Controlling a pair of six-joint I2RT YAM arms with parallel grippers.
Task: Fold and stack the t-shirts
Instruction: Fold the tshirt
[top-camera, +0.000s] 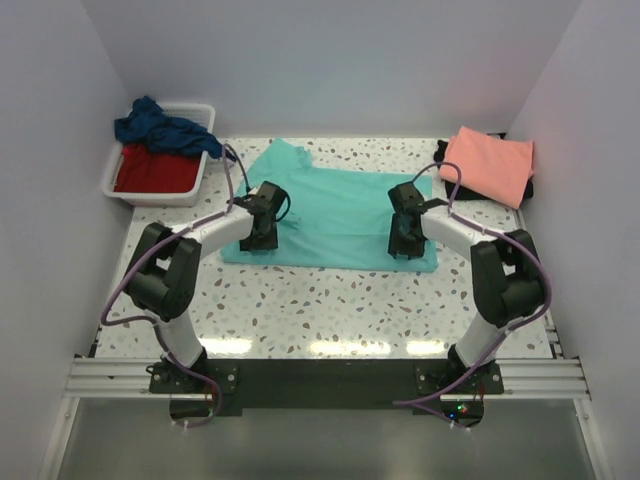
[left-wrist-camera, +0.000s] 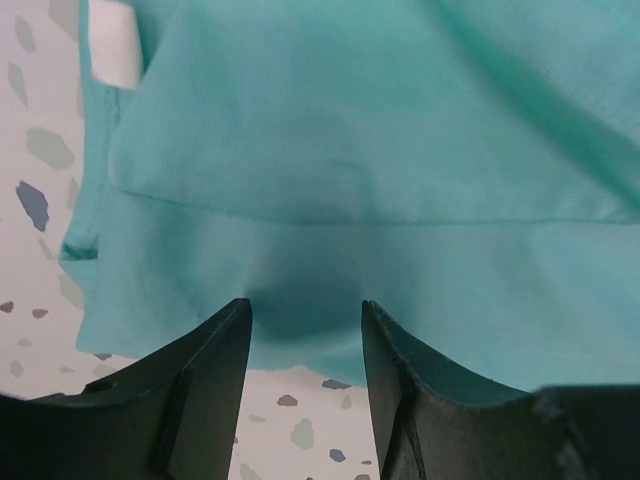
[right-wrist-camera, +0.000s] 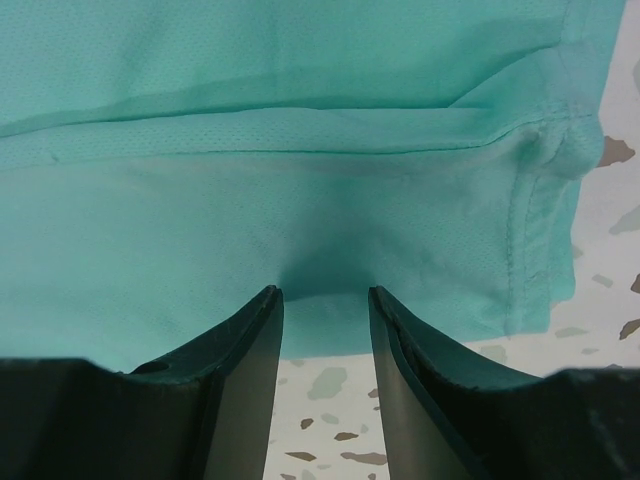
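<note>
Plain pale walls (top-camera: 330, 60) close in a speckled worktop (top-camera: 330, 300). At its far left corner a white tub (top-camera: 160, 198) holds a red t-shirt (top-camera: 155, 170), with a navy blue t-shirt (top-camera: 165, 128) heaped over the tub's far rim. A turquoise t-shirt (top-camera: 335, 215) lies spread across the middle of the worktop, one sleeve pointing toward the far edge and a fold running across it. The left fingers (left-wrist-camera: 200, 370) stand moderately apart at the shirt's near hem by its left side, the hem lying between their tips, not pinched. The right fingers (right-wrist-camera: 240, 370) stand likewise spread at the near hem by the shirt's right seam. At the far right corner a folded salmon-pink t-shirt (top-camera: 488, 162) rests on a black t-shirt (top-camera: 528, 190).
</note>
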